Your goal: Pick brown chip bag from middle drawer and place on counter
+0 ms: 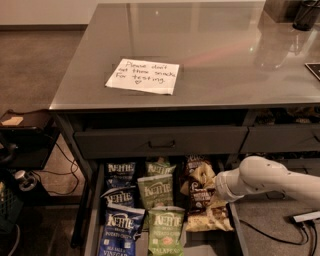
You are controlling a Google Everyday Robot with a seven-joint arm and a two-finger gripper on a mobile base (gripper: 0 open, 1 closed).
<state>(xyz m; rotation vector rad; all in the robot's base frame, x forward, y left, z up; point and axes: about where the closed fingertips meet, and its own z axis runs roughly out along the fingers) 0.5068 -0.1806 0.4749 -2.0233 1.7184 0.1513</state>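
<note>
The brown chip bag (199, 174) lies in the right column of the open middle drawer (92, 220), its cream-tan lower band (210, 221) towards the front. My gripper (209, 193) sits at the end of the white arm (265, 177), which reaches in from the right. The gripper is low over the middle of the brown bag and hides part of it. The counter (225, 55) is above, with the white handwritten note (143, 76) on it.
Blue Kettle bags (119, 200) and green Kettle bags (156, 192) fill the drawer's left and middle columns. A closed drawer front with a bar handle (161, 144) is above. Dark objects (305, 12) stand on the counter's far right. Cables (280, 232) lie on the floor.
</note>
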